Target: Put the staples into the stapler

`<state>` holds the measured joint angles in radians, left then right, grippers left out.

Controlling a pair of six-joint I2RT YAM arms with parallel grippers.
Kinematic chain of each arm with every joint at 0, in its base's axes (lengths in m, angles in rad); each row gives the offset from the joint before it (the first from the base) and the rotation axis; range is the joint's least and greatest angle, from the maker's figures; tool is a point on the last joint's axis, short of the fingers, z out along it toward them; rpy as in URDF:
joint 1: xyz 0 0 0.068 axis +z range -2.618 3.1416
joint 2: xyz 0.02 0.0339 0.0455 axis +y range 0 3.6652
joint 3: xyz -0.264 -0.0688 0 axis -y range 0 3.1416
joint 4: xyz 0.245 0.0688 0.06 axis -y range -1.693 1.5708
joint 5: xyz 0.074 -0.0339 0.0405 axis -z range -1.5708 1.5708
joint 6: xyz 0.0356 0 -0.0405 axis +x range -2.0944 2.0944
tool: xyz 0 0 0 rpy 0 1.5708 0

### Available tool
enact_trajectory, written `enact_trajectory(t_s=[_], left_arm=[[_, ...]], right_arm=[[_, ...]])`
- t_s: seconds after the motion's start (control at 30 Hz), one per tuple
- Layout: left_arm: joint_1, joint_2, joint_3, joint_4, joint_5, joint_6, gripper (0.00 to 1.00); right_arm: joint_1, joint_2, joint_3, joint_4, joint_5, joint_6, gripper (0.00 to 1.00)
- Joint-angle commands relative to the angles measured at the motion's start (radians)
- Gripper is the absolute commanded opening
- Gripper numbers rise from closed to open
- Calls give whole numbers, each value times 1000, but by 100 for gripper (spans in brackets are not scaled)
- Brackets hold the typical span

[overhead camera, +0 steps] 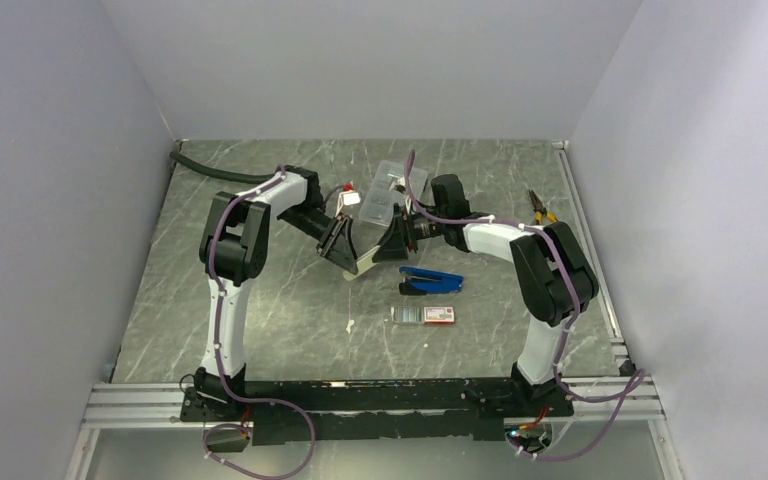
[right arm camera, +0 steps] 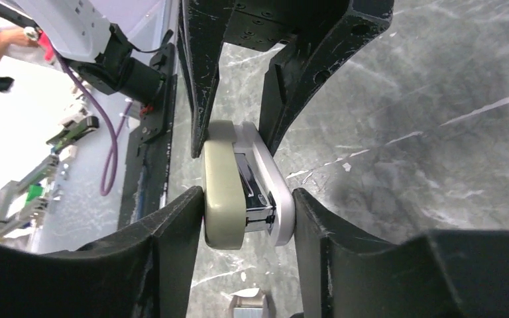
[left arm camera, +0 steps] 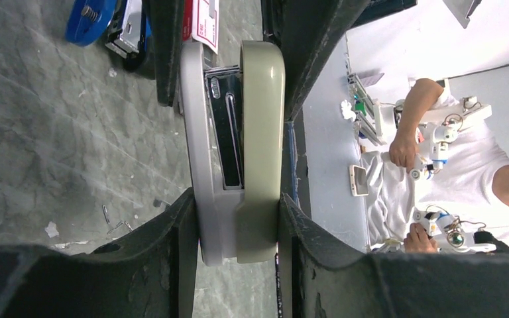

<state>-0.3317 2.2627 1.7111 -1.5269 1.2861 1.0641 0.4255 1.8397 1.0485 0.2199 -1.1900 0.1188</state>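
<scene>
Closest to the arm bases, the staples (overhead camera: 409, 315) sit in their dark tray, poking out of the little white box (overhead camera: 441, 315) with the red end. It's flat on the table (overhead camera: 260, 300) and nothing's touching it. Just past that is a blue and black tool (overhead camera: 430, 281). Mid-table, the left gripper (left arm camera: 237, 199) is clamped on one end of the grey-beige stapler (left arm camera: 262, 132). The right gripper (right arm camera: 248, 195) is closing on the other end, pads on both sides. A clear compartment case (overhead camera: 385, 195) is right behind them.
</scene>
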Motion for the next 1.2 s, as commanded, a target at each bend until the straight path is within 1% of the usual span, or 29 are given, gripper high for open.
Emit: enact_trajectory(t_s=[0.0,0.1,0.13,0.2,0.27,0.33,0.37,0.4,0.43,0.53,0.63,0.73,0.8,0.87,0.97,1.17], left_arm=[[-7,-47,-30,23,20,-43,13],[-4,-63,-36,56,5,-74,18],[-3,-66,-37,65,2,-85,21],[2,-77,-39,87,-6,-112,29],[13,-95,-48,122,-28,-150,45],[39,-128,-71,200,-53,-227,63],[57,-147,-83,244,-71,-267,70],[76,-169,-94,285,-93,-302,87],[94,-192,-105,321,-127,-337,94],[114,-300,-175,482,-263,-443,95],[91,-418,-275,658,-378,-508,95],[25,-499,-365,786,-516,-515,95],[-38,-530,-416,861,-606,-496,95],[-76,-548,-449,921,-671,-464,95],[-103,-551,-473,992,-708,-433,95],[-150,-507,-473,1037,-765,-402,95]], right_arm=[[4,17,39,34,-65,10,43],[5,22,33,34,-59,17,15],[4,22,27,43,-55,25,13],[5,20,12,69,-44,48,11],[4,17,5,80,-19,71,9],[4,15,-2,95,23,112,7],[5,15,-7,106,46,140,6],[4,15,-11,112,74,166,6],[6,19,-15,118,103,197,6],[14,43,-17,136,184,305,5],[23,76,-11,164,255,430,4],[29,123,9,184,292,561,4],[35,156,21,208,295,640,3],[38,180,26,231,297,701,3],[43,204,31,253,285,748,2],[42,221,22,284,272,790,2]])
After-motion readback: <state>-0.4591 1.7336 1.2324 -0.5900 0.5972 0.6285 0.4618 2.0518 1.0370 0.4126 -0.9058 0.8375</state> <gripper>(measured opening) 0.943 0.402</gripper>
